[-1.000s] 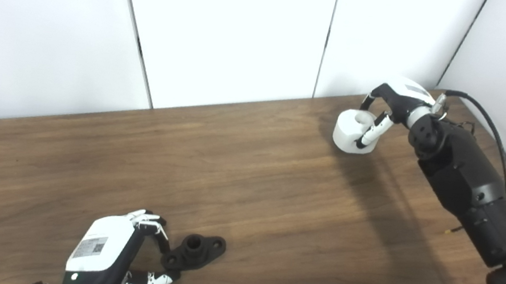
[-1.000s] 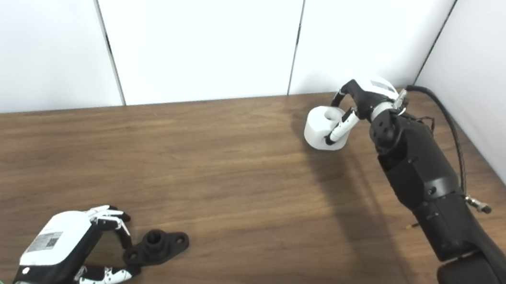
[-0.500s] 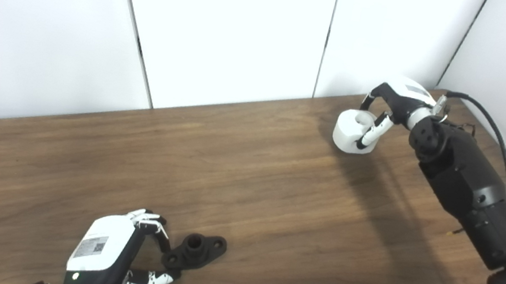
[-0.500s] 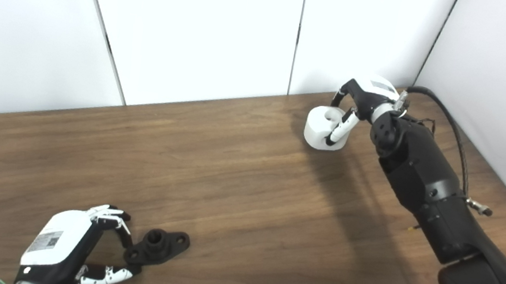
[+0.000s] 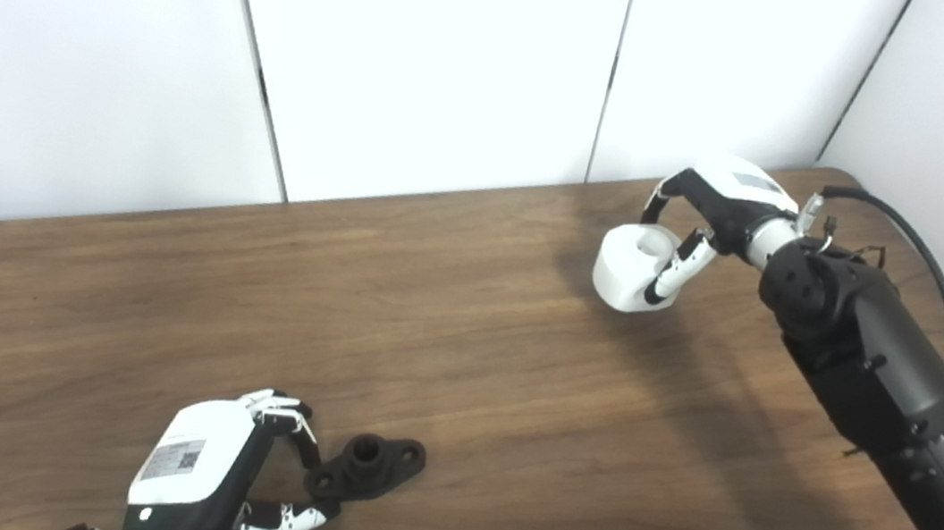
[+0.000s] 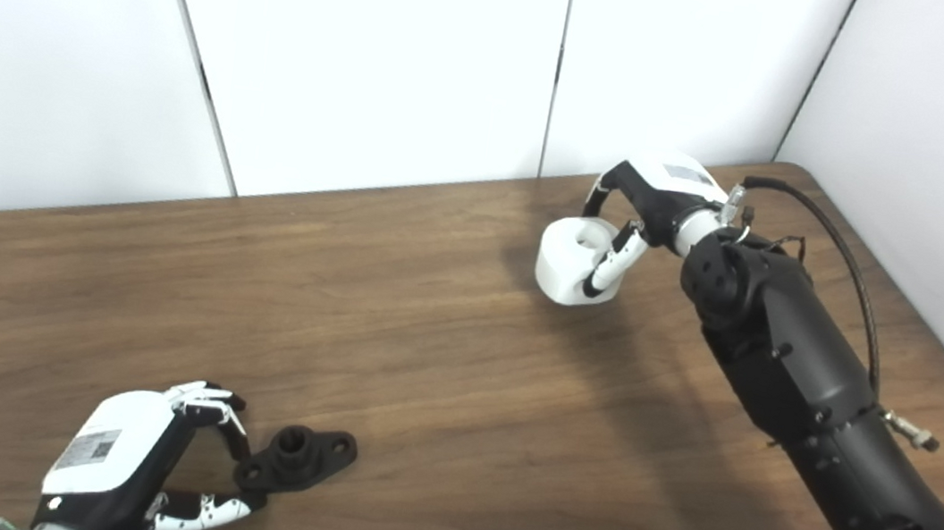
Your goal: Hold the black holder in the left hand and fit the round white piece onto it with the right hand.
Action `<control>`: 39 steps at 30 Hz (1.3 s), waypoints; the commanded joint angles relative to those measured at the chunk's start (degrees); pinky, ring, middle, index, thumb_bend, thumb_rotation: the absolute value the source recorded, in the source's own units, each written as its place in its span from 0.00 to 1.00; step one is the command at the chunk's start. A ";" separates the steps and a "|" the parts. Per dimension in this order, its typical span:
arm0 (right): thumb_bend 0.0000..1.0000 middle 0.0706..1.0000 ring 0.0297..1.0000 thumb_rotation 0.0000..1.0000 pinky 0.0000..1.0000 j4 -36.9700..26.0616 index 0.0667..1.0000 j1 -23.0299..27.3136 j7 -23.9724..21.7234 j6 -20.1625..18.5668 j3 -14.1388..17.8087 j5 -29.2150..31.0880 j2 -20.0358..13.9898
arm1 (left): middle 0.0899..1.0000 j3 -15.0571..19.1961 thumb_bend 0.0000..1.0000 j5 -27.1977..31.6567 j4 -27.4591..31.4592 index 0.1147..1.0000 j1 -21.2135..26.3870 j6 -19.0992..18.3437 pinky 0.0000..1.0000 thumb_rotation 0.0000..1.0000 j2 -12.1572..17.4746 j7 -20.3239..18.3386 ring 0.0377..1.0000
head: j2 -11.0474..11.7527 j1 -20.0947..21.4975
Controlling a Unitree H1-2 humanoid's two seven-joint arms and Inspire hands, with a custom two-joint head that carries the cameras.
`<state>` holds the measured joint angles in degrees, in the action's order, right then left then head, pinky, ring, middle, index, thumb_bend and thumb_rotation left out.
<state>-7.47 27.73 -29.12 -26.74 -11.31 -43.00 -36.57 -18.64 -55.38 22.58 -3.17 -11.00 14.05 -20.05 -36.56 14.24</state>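
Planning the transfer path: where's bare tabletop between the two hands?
Bare wood spans the whole middle of the brown wooden table, between the round white piece in the right hand and the black flanged holder pinched by the left hand. Only those two corners are crowded.

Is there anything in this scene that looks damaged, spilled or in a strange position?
Nothing stands out. The round white piece is whole and held in the right hand, tilted, near the table's far right. The black holder lies flat near the front edge, with the left hand closed around its end. Nothing looks spilled or broken.
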 commanded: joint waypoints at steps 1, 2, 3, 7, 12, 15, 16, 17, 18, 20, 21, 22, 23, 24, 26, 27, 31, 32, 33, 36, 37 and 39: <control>0.52 0.79 0.93 0.14 0.93 -5.67 0.45 1.45 -2.41 -0.17 1.41 -2.38 0.78 | 0.76 -1.26 0.52 -0.16 -2.62 0.42 -3.12 -2.44 0.81 0.04 0.37 -3.75 0.86 | -0.40 -0.76; 0.52 0.79 0.93 0.14 0.93 -6.90 0.45 1.28 -3.59 -0.17 1.66 -3.04 1.34 | 0.76 -1.31 0.52 -0.22 -2.58 0.42 -3.14 -2.46 0.81 0.04 0.27 -3.75 0.86 | -0.61 -1.20; 0.52 0.78 0.93 0.14 0.93 -8.24 0.45 1.12 -4.80 -0.17 1.86 -3.76 2.04 | 0.76 -1.37 0.52 -0.38 -2.61 0.42 -3.14 -2.49 0.81 0.04 0.15 -3.72 0.86 | -0.88 -1.67; 0.52 0.79 0.93 0.14 0.92 -13.06 0.45 0.34 -9.15 -0.17 2.86 -7.07 6.25 | 0.76 -1.56 0.52 -1.24 -2.97 0.42 -3.10 -2.71 0.80 0.04 -0.55 -3.56 0.86 | -1.54 -3.08; 0.52 0.79 0.94 0.14 0.95 -17.88 0.45 -0.83 -13.72 -0.17 3.14 -10.22 10.32 | 0.76 -1.92 0.52 -2.34 -2.94 0.42 -2.97 -3.48 0.81 0.04 -1.54 -4.17 0.86 | -2.38 -5.23; 0.52 0.80 0.94 0.14 0.97 -20.42 0.45 -1.41 -15.11 -0.08 2.53 -10.14 11.40 | 0.76 -2.20 0.52 -2.76 -3.24 0.42 -2.94 -3.49 0.81 0.04 -2.02 -3.77 0.87 | -3.23 -7.23; 0.52 0.79 0.94 0.14 0.97 -21.18 0.45 -1.57 -15.51 -0.03 2.20 -10.19 11.57 | 0.76 -2.32 0.52 -2.93 -3.32 0.42 -2.92 -3.57 0.81 0.04 -2.18 -3.71 0.87 | -3.39 -7.61; 0.52 0.79 0.94 0.14 0.97 -22.05 0.45 -1.71 -16.05 0.02 1.76 -10.40 11.80 | 0.76 -2.44 0.52 -3.11 -3.48 0.42 -2.89 -3.59 0.81 0.04 -2.34 -3.57 0.87 | -3.62 -8.35; 0.52 0.80 0.94 0.14 0.96 -22.81 0.45 -1.81 -16.48 0.08 1.31 -10.57 12.03 | 0.76 -2.49 0.52 -3.14 -3.62 0.42 -2.90 -3.62 0.81 0.04 -2.48 -3.43 0.86 | -3.62 -8.35; 0.52 0.80 0.93 0.14 0.96 -24.17 0.45 -1.98 -17.08 0.25 0.64 -10.46 12.38 | 0.76 -2.66 0.52 -3.52 -3.77 0.42 -2.86 -4.04 0.82 0.04 -2.91 -3.62 0.87 | -4.08 -9.26; 0.52 0.80 0.93 0.14 0.96 -24.78 0.45 -2.05 -17.35 0.30 0.35 -10.45 12.58 | 0.76 -2.78 0.52 -3.77 -3.80 0.42 -2.83 -4.27 0.82 0.04 -3.11 -3.79 0.87 | -4.18 -9.54; 0.53 0.80 0.93 0.14 0.96 -25.49 0.45 -2.12 -17.70 0.33 0.02 -10.52 12.88 | 0.76 -2.92 0.52 -4.05 -3.78 0.42 -2.76 -4.45 0.82 0.04 -3.27 -4.03 0.87 | -4.43 -9.94; 0.53 0.80 0.93 0.14 0.96 -26.13 0.45 -2.14 -18.04 0.43 -0.41 -10.63 13.19 | 0.77 -3.10 0.52 -4.42 -3.76 0.42 -2.66 -4.50 0.83 0.05 -3.35 -4.19 0.87 | -4.77 -10.22; 0.53 0.80 0.94 0.14 0.96 -26.53 0.45 -2.12 -18.17 0.71 -0.80 -10.58 13.41 | 0.76 -3.26 0.52 -4.74 -3.76 0.42 -2.55 -4.54 0.83 0.05 -3.37 -4.34 0.87 | -4.93 -10.37; 0.53 0.80 0.94 0.14 0.96 -27.24 0.45 -2.03 -18.43 1.16 -1.63 -10.86 13.98 | 0.76 -3.53 0.52 -5.30 -3.74 0.42 -2.36 -4.64 0.84 0.05 -3.40 -4.52 0.87 | -5.41 -10.68; 0.53 0.79 0.93 0.14 0.96 -27.56 0.45 -1.99 -18.54 1.59 -2.08 -11.02 14.19 | 0.76 -3.67 0.52 -5.55 -3.63 0.42 -2.26 -4.84 0.84 0.05 -3.45 -4.74 0.87 | -5.66 -10.82; 0.53 0.79 0.93 0.14 0.96 -28.40 0.45 -2.00 -18.68 2.90 -3.37 -11.15 14.89 | 0.76 -4.10 0.52 -6.16 -3.35 0.42 -2.04 -5.58 0.84 0.05 -3.67 -5.06 0.87 | -6.45 -11.10; 0.53 0.79 0.93 0.14 0.96 -28.44 0.45 -2.06 -18.51 3.29 -3.53 -11.02 15.06 | 0.76 -4.19 0.52 -6.31 -3.19 0.42 -1.99 -5.88 0.84 0.05 -3.73 -5.31 0.87 | -6.69 -11.14; 0.53 0.79 0.93 0.14 0.96 -28.41 0.45 -2.15 -18.28 3.75 -3.56 -10.78 15.16 | 0.77 -4.26 0.52 -6.45 -3.01 0.42 -1.97 -6.18 0.84 0.05 -3.80 -5.56 0.87 | -6.95 -11.17; 0.53 0.79 0.93 0.14 0.96 -28.39 0.45 -2.26 -18.24 4.52 -3.68 -10.73 15.63 | 0.77 -4.28 0.52 -6.53 -2.58 0.42 -1.89 -6.68 0.84 0.05 -3.97 -6.02 0.88 | -7.34 -11.32; 0.53 0.79 0.93 0.14 0.96 -28.37 0.45 -2.25 -18.31 4.59 -3.76 -10.84 15.80 | 0.77 -4.29 0.52 -6.55 -2.58 0.42 -1.85 -6.67 0.84 0.05 -3.96 -6.01 0.88 | -7.41 -11.38; 0.53 0.78 0.93 0.14 0.96 -28.31 0.45 -2.15 -18.36 4.74 -3.92 -10.81 16.11 | 0.77 -4.27 0.52 -6.47 -2.60 0.42 -1.79 -6.82 0.84 0.05 -4.07 -6.18 0.88 | -7.71 -11.67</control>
<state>-33.84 23.51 -48.66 -23.49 -15.46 -53.36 -20.72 -21.40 -61.87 22.69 -3.05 -15.66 9.82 -20.66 -44.21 2.55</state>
